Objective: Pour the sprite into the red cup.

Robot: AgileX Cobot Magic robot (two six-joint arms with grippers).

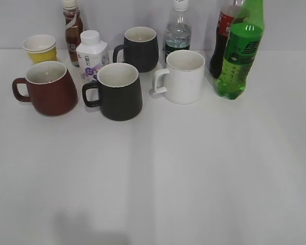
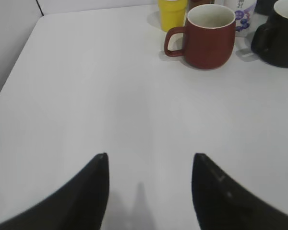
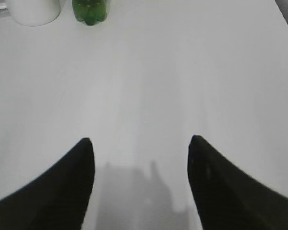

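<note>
The sprite (image 1: 240, 53), a tall translucent green bottle with a green label, stands upright at the back right, just in front of a dark cola bottle. Only its base shows in the right wrist view (image 3: 89, 10). The red cup (image 1: 50, 88), a dark red-brown mug with an off-white inside, stands at the left with its handle pointing left; it also shows in the left wrist view (image 2: 209, 36). My left gripper (image 2: 150, 159) is open and empty over bare table, well short of the red cup. My right gripper (image 3: 140, 143) is open and empty, far from the sprite. Neither gripper shows in the exterior view.
Between them stand a black mug (image 1: 118, 92), a second black mug (image 1: 140, 48), a white mug (image 1: 183, 76), a small white bottle (image 1: 91, 55), a yellow paper cup (image 1: 40, 48), a brown drink bottle (image 1: 72, 28), a water bottle (image 1: 177, 31) and the cola bottle (image 1: 222, 38). The white table (image 1: 168, 178) stretches toward me.
</note>
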